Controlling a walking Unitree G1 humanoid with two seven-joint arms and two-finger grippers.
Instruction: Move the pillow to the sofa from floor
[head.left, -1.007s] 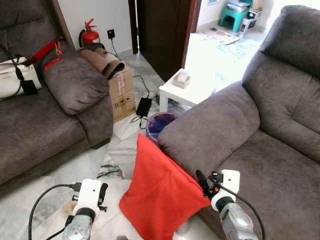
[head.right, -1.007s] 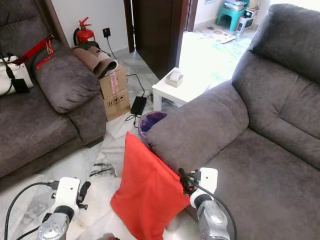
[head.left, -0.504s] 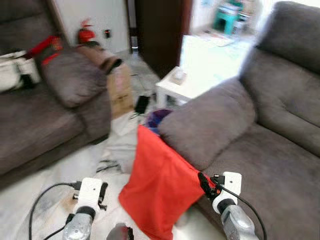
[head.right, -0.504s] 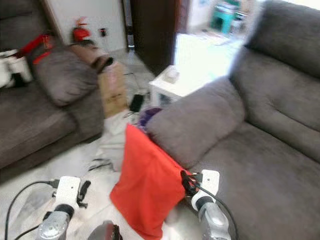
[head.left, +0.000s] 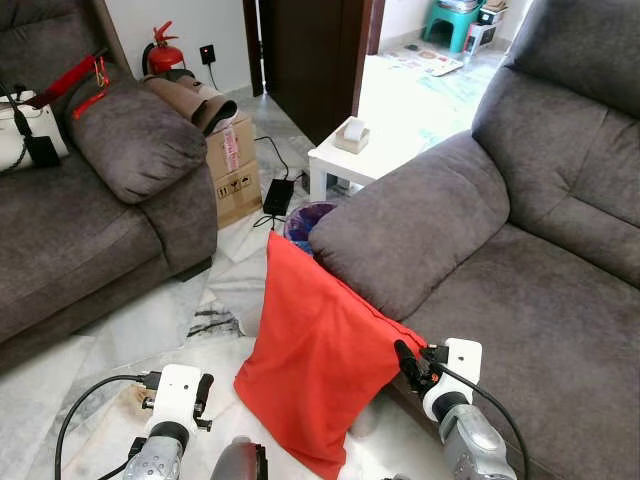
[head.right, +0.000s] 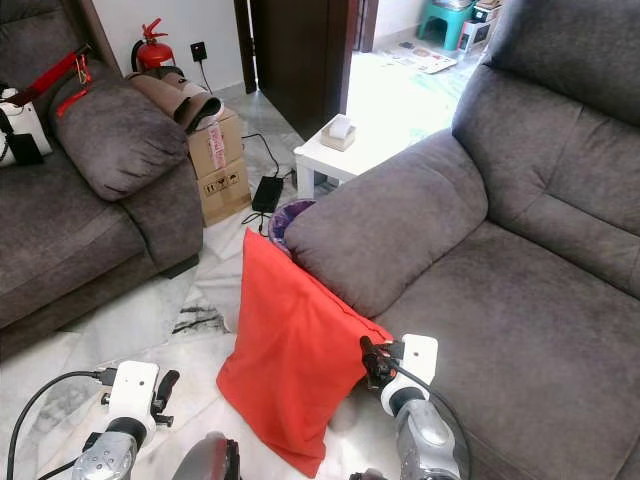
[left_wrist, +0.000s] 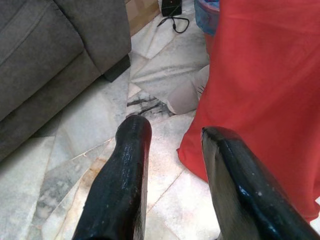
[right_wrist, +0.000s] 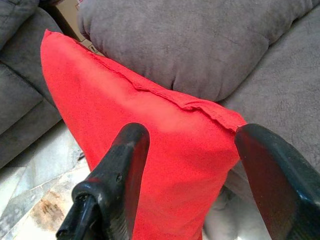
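A red pillow (head.left: 318, 360) stands on the marble floor, leaning against the armrest (head.left: 410, 232) of the grey sofa (head.left: 540, 280) on the right. My right gripper (right_wrist: 192, 150) is open, its two fingers spread on either side of the pillow's upper right corner (right_wrist: 220, 120). In the left eye view the right gripper (head.left: 405, 362) sits right at that corner, beside the sofa's front. My left gripper (left_wrist: 172, 150) is open above the floor, just left of the pillow's lower edge (left_wrist: 197, 160), holding nothing. The left wrist housing (head.left: 178, 395) hovers low over the tiles.
A second grey sofa (head.left: 90, 210) stands at the left with a white bag and red strap. A cardboard box (head.left: 235, 170), a black charger with cable, a purple bin (head.left: 308, 218), a white side table (head.left: 370, 150) and a fire extinguisher (head.left: 165, 55) lie beyond the pillow.
The camera has shifted and steadied, so the whole scene sits a little differently. Both grippers stay close to the pillow; the right one remains at its upper corner.
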